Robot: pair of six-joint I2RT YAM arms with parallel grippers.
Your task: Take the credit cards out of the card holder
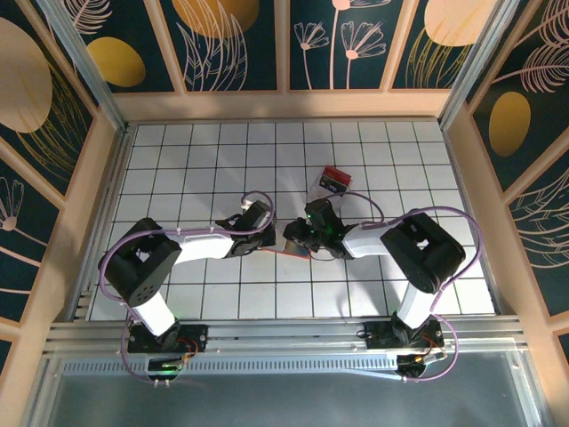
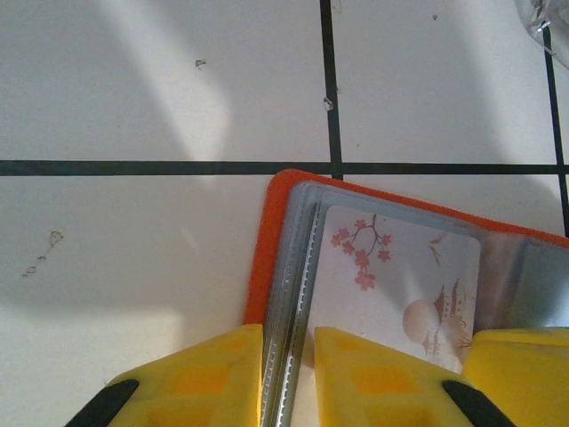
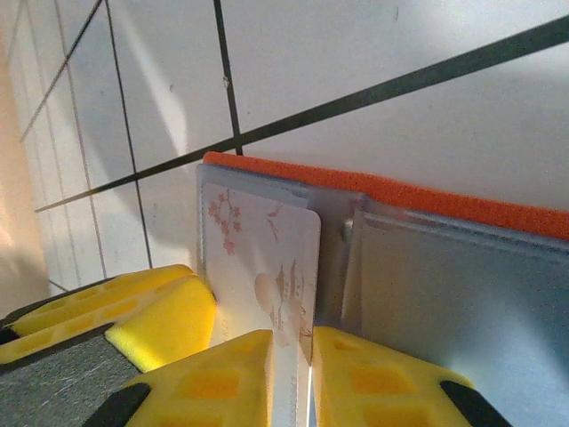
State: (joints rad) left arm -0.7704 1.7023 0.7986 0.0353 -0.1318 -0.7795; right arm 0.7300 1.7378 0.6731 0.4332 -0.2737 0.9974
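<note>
The open card holder (image 2: 276,231) lies flat on the tabletop (image 2: 133,89) between both arms, its clear pocket between the part-open fingers of the narrow left end effector (image 2: 289,342), while the right end effector (image 3: 293,342) is closing on the flower card (image 3: 267,258), which points straight ahead of it.

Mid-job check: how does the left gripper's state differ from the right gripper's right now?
The left gripper has its fingers part open around the ribbed sleeve edge of the card holder; the right gripper is still closing on the blossom-printed card. The left gripper sits by the orange rim; the right gripper sits further in, over the grey sleeves. Both are nearly shut, low over the tiled table, working the same holder.
</note>
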